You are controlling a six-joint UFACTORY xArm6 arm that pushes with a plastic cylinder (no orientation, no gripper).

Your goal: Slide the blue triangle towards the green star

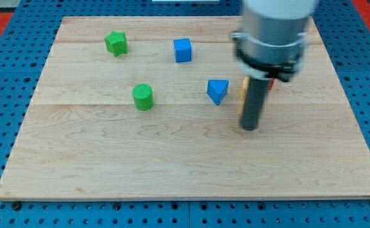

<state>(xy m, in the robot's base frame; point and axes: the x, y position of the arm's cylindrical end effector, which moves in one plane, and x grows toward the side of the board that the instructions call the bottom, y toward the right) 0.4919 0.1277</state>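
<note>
The blue triangle (217, 90) lies on the wooden board (185, 164), right of centre. The green star (116, 43) lies near the view's top left. My tip (250, 128) rests on the board, to the right of and a little below the blue triangle, apart from it by a small gap. The arm's grey body comes down from the view's top right.
A blue cube (182, 50) sits between star and triangle, nearer the top. A green cylinder (143, 97) lies left of the triangle. A yellow block (243, 88) and a red block (272, 83) are mostly hidden behind the rod.
</note>
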